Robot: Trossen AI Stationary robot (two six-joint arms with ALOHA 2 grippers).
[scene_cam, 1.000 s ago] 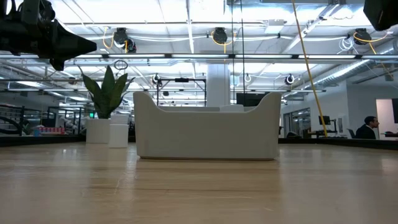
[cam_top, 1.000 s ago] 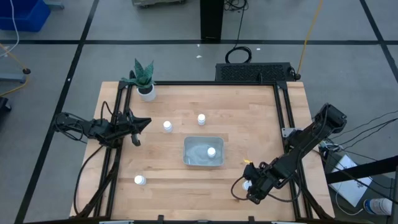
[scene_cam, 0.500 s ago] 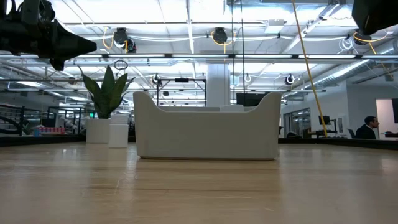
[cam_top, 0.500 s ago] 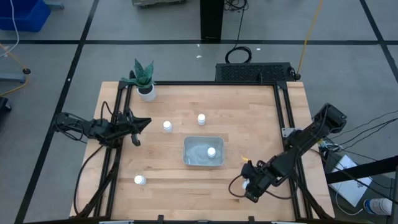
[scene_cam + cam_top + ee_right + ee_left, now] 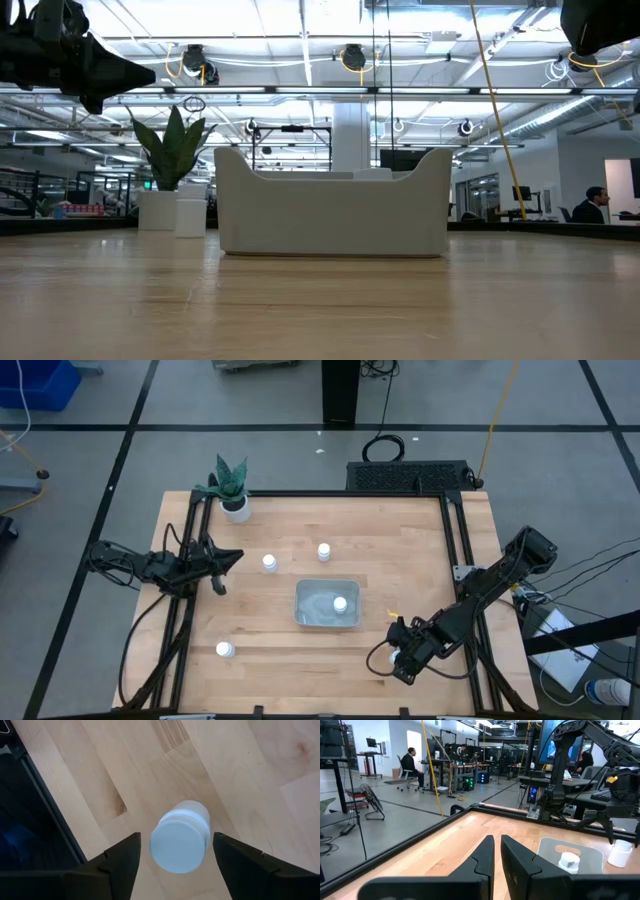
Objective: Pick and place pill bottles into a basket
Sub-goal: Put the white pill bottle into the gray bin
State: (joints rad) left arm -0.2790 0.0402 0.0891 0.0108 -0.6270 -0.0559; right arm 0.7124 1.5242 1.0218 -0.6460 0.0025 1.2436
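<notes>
Directly between right end effector fingers: pill bottle.

Grey floor crossed by dark tape lines is surrounding the wooden table, ceiling lights are glowing over an open workshop, and a seated person is working at a desk beside a standing fan.

Light wood table, black frame rails down left and right edges. On it: potted plant at far-left corner; pale grey basket near centre, one bottle inside. Loose pill bottles: two just beyond the basket, one near the front-left edge, one at front-right.
</notes>
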